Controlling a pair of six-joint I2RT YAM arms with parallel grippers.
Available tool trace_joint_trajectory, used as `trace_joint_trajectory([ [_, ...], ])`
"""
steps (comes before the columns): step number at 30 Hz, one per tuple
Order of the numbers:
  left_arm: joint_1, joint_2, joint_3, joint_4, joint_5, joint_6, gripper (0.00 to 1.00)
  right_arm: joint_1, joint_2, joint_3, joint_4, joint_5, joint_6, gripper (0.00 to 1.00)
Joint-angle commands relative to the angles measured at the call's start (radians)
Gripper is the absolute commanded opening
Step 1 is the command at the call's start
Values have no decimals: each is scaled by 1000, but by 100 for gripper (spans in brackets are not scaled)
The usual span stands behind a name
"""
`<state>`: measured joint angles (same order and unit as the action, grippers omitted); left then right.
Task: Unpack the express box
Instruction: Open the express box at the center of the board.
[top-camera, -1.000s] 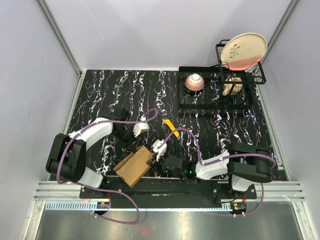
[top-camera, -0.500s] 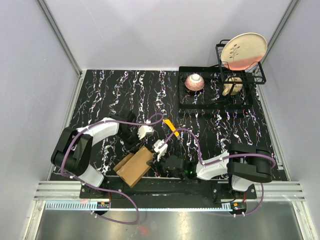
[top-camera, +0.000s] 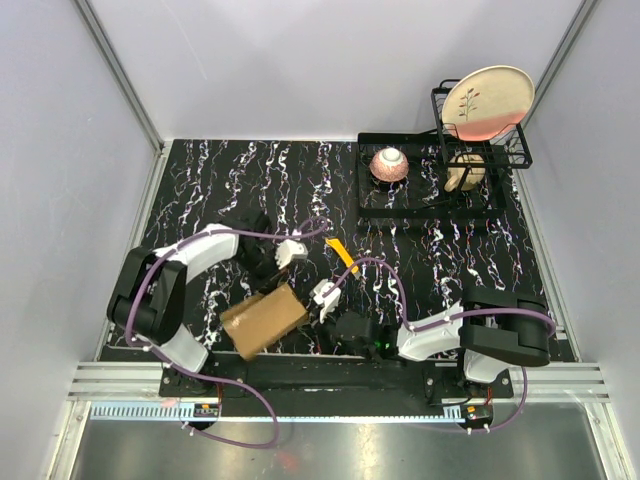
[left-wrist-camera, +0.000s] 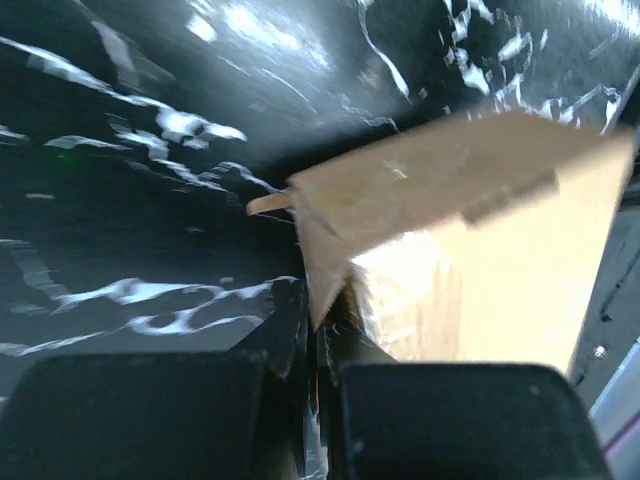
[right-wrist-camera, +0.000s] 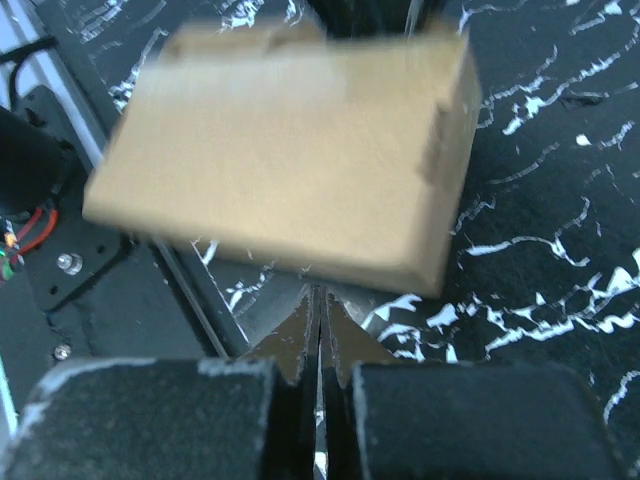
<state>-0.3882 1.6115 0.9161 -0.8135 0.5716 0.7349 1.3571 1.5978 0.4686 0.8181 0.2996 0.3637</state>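
Note:
The express box (top-camera: 263, 320) is a flat brown cardboard box near the table's front edge, between my two arms. My left gripper (top-camera: 280, 268) is at its far edge. In the left wrist view the fingers (left-wrist-camera: 290, 330) are closed together on a corner of the box's cardboard (left-wrist-camera: 470, 260). My right gripper (top-camera: 325, 296) is just right of the box. In the right wrist view it (right-wrist-camera: 320, 300) is shut and empty, its tips just short of the box's side (right-wrist-camera: 290, 150).
A yellow utility knife (top-camera: 342, 252) lies just beyond the grippers. At the back right a black tray (top-camera: 430, 210) holds a pink bowl (top-camera: 389, 164), and a wire rack (top-camera: 520, 150) holds a plate (top-camera: 488, 100). The table's front rail runs right below the box.
My left gripper has swung right and toward the box and closed on its far corner. The box has turned and shifted left. My right arm has barely moved.

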Motion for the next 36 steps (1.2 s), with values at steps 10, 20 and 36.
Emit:
trace_joint_trajectory([
  [10, -46, -465, 245, 22, -333, 93, 0, -38, -137, -25, -77, 136, 12, 4],
  [20, -257, -842, -129, 445, -703, 215, 0, -270, -437, -56, -97, -85, 106, 58],
  [36, -360, -805, 3, 402, -757, -34, 0, -269, -323, 8, 98, -238, -114, 100],
])
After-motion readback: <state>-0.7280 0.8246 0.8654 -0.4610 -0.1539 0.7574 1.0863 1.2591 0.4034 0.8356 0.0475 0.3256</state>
